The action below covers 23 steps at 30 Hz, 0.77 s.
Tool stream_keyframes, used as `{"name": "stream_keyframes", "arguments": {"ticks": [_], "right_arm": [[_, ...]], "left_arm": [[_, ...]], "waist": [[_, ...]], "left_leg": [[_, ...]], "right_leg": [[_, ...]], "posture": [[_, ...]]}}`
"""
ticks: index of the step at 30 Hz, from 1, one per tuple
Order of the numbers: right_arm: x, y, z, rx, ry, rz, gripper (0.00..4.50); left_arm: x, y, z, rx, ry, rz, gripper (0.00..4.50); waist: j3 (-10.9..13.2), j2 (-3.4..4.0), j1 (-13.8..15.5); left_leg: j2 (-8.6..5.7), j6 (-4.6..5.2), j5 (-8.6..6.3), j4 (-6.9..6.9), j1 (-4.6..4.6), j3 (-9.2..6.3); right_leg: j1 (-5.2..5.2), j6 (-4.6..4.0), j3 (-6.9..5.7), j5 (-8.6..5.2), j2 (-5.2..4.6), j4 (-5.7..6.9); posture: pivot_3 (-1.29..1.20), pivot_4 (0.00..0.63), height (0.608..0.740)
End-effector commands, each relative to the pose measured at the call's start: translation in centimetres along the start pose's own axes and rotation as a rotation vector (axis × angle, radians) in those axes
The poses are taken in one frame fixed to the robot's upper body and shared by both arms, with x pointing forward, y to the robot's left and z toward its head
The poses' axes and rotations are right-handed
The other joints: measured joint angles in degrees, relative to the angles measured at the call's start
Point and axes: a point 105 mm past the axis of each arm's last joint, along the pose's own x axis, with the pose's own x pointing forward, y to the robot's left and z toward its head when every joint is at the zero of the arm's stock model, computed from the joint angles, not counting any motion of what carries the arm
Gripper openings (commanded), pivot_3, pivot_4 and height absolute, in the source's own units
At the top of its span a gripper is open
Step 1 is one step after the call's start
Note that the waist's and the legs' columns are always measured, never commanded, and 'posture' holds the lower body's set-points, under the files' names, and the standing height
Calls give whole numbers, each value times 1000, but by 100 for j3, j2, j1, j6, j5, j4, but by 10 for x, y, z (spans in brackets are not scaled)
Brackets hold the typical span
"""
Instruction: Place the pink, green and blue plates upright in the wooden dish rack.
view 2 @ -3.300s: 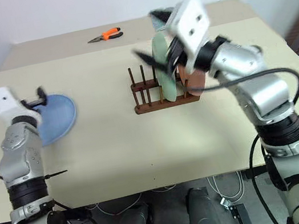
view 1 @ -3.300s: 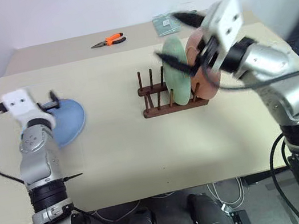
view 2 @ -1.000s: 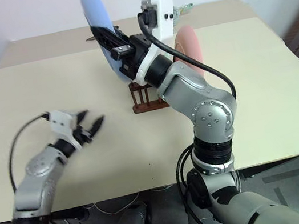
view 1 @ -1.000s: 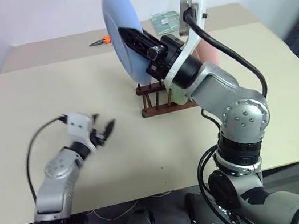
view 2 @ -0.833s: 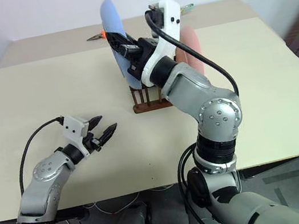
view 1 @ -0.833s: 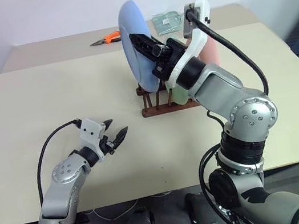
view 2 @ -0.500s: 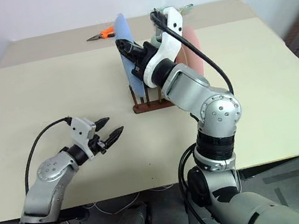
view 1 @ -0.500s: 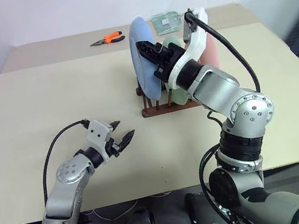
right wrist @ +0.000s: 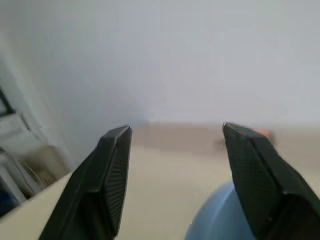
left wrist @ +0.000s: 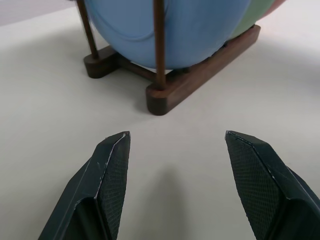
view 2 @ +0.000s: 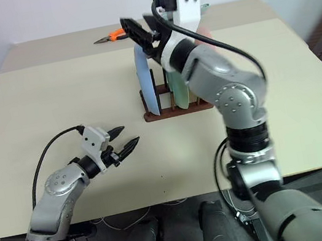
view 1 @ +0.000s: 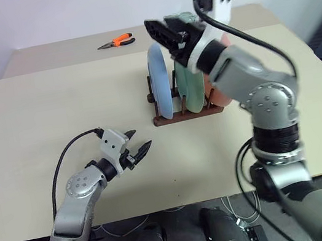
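The blue plate (view 1: 159,81) stands upright in the left slot of the wooden dish rack (view 1: 186,115). To the right of it stands the green plate (view 1: 191,87), then the pink plate (view 1: 224,95), partly hidden by my right arm. My right gripper (view 1: 161,27) hovers open just above the blue plate's top rim, holding nothing; in the right wrist view the rim of the blue plate (right wrist: 225,216) shows below its fingers. My left gripper (view 1: 139,150) is open and empty, low over the table, a short way in front of the rack (left wrist: 200,70) and pointing at it.
Orange-handled pliers (view 1: 116,41) lie at the back of the table, left of the rack. The beige table (view 1: 54,114) runs wide to the left and in front of the rack; its front edge is close to my left arm.
My right gripper has opened, let go of the blue plate and risen above it; the plate now stands in the rack. My left gripper has moved a long way to the right.
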Motion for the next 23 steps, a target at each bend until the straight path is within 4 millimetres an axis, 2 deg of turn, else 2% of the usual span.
{"name": "stream_keyframes", "arguments": {"ticks": [1,4,7,10,12,17,23], "right_arm": [[-37,-8,27,-201,-51,92,3038],[-81,-49,17,-306,81,-14,3038],[-134,-85,2,-314,229,-127,3038],[-184,-101,-31,-286,430,-176,3038],[-203,-103,-54,-263,525,-177,3038],[-216,-111,-92,-263,607,-199,3038],[-212,-124,-110,-277,613,-214,3038]], "left_arm": [[-4,13,5,40,-18,41,3115],[-10,35,-6,46,9,130,3115],[-21,55,-21,65,52,206,3115],[-33,71,-29,64,71,255,3115],[-39,75,-31,70,76,258,3115],[-48,75,-35,72,87,257,3115],[-57,73,-41,73,93,264,3115]], "waist": [[-3,-5,23],[-6,-11,41],[-4,-8,46],[-5,-6,34],[-6,-1,10],[-9,4,13],[-7,8,33]], "left_leg": [[0,0,0,1,3,-3],[0,7,-4,8,7,-5],[-2,11,-6,10,7,-1],[-1,16,-10,6,8,3],[0,17,-10,9,12,13],[2,16,-11,17,17,25],[-1,17,-11,16,14,23]], "right_leg": [[7,1,-3,-1,0,-3],[33,19,-9,-21,-2,-24],[36,9,-8,-26,-9,-28],[35,-2,-8,-19,-11,-26],[33,-1,-1,-19,-13,-23],[36,9,3,-29,-19,-22],[34,1,2,-22,-25,-24]], "posture": [[0,150,740],[0,150,740],[0,150,740],[0,150,740],[0,150,740],[0,150,740],[0,150,740]]}}
